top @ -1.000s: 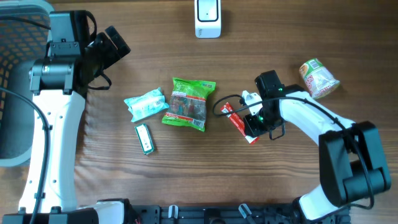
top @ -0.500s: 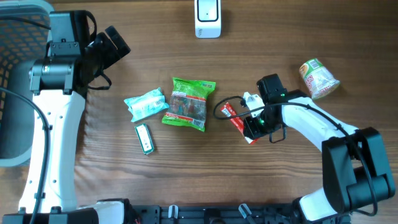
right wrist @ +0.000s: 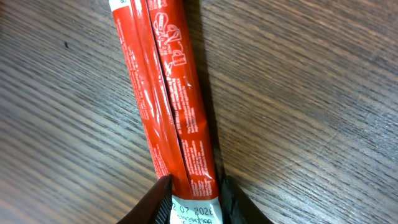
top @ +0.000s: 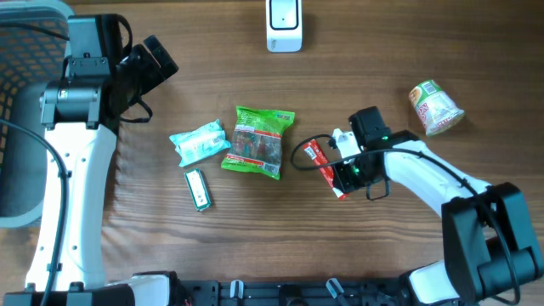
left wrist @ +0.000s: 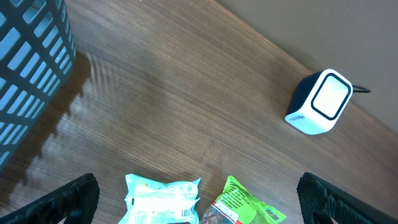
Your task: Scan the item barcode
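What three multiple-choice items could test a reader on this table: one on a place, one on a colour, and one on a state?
1. In the overhead view, the white scanner stands:
A. at the bottom edge
B. at the right edge
C. at the top middle

2. The packet between the fingers of the right tool is:
A. green
B. red
C. blue

3. The left tool is:
A. open wide and empty
B. shut tight with nothing held
C. shut on an item

Answers:
1 C: the overhead view shows it alone at the top middle of the table.
2 B: the right wrist view shows a red wrapper, with one finger close on each side of its end.
3 A: the left wrist view shows its fingers far apart with nothing between them.
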`<action>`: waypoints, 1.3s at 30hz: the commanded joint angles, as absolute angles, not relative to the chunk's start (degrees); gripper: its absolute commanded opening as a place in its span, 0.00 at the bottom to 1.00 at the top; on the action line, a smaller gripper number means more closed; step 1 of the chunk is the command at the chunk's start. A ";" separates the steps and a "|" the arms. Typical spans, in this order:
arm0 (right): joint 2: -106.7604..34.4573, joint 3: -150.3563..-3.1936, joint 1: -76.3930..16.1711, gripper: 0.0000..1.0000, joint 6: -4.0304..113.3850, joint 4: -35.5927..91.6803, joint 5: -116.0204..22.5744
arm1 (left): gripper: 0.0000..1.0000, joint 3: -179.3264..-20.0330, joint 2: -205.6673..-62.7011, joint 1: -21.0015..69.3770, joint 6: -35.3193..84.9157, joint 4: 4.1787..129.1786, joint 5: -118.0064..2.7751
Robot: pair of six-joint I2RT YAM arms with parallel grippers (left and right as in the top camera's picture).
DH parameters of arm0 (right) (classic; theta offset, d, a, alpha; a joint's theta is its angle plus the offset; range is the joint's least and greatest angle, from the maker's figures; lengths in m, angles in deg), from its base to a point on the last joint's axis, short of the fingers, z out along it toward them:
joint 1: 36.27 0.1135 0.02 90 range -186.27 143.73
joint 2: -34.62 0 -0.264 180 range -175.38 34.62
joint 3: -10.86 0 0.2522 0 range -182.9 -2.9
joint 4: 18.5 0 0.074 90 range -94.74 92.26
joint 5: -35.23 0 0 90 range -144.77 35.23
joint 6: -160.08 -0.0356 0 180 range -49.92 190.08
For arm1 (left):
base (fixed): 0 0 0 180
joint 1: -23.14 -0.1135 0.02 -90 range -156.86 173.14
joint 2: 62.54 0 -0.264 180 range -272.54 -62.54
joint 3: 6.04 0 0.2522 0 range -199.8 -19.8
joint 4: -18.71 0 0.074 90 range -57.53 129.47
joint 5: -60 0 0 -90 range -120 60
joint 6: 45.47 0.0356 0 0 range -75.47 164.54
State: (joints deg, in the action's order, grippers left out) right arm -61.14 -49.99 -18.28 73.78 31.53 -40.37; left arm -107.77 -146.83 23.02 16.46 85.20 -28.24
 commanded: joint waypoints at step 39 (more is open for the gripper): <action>-46.94 -74.36 -10.47 0.04 65.58 44.67 -55.00 | 1.00 -108.64 -145.80 22.76 17.55 85.07 -28.48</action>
